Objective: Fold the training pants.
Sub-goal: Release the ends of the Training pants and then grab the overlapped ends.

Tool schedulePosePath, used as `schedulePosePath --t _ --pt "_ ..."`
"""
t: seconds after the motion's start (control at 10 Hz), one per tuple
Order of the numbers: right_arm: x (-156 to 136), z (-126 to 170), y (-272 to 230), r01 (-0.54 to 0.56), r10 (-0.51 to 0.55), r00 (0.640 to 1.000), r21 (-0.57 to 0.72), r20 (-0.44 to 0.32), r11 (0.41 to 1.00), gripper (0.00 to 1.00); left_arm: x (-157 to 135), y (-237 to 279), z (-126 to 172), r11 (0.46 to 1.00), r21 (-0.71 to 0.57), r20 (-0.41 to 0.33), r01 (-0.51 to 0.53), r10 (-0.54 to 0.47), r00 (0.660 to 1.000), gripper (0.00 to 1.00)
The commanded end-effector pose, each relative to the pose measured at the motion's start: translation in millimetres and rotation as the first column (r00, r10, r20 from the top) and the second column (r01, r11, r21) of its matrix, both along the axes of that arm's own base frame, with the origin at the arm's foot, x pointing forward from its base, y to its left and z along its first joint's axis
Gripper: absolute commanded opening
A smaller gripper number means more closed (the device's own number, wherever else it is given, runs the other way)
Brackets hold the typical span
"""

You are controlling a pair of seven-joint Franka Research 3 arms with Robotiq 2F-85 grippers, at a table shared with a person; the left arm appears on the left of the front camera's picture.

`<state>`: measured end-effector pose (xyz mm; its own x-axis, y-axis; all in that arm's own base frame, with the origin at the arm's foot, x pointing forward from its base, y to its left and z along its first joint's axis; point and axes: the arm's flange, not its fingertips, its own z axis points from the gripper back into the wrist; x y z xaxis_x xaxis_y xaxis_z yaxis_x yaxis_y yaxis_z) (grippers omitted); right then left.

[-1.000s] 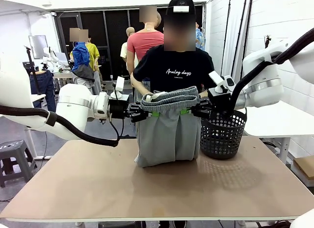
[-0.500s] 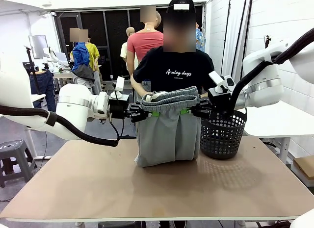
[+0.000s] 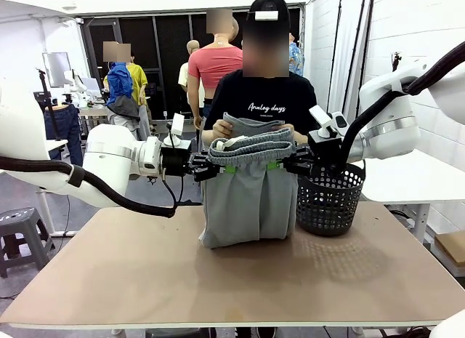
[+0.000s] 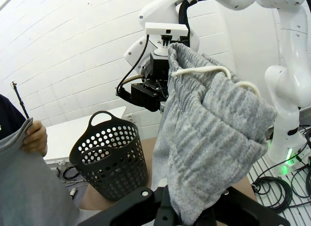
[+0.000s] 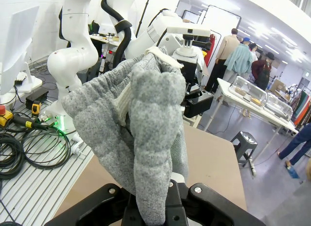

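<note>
**Training pants held up by the waistband between both arms**

Bench (image 3: 145, 280): bare tan top at the near side. The training pants (image 3: 247, 200) hang upright over its middle. Their lower edge is bunched and rests on the bench surface.

Black mesh basket (image 3: 330, 200): stands on the bench just beside the pants, on the robot's right. Whether the two touch I cannot tell.

Left jaws: closed tight on the waistband's left end. The left wrist view shows grey cloth pinched between the fingers at the bottom edge. The gathered band runs away toward the other arm, with a white drawstring (image 4: 201, 70) looped over its top.

Right jaws: closed tight on the waistband's right end, above the basket rim. The right wrist view shows the bunched elastic rising straight out of the clamped fingers.

The waistband spans the two jaws roughly level and sags a little in the middle.

Behind the pants, a person in a black shirt stands at the far edge. A hand (image 4: 36, 137) grips another part of the same grey pants (image 3: 251, 125), raised to chest height.
</note>
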<state>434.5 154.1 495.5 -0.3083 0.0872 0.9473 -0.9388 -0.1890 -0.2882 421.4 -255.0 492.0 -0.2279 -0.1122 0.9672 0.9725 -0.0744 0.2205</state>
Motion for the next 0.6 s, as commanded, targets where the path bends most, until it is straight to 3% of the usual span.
schedulePosePath --t 0.0,0.5 --pt "-1.0 -0.1 1.0 -0.004 0.004 1.000 0.007 0.008 1.000 0.00 -0.8 -1.0 3.6 1.000 -0.002 0.009 -0.011 0.011 1.000 0.00" --pt "-1.0 -0.1 1.0 -0.004 0.004 1.000 0.007 0.008 1.000 0.00 -0.8 -1.0 3.6 1.000 -0.002 0.009 -0.011 0.011 1.000 0.00"
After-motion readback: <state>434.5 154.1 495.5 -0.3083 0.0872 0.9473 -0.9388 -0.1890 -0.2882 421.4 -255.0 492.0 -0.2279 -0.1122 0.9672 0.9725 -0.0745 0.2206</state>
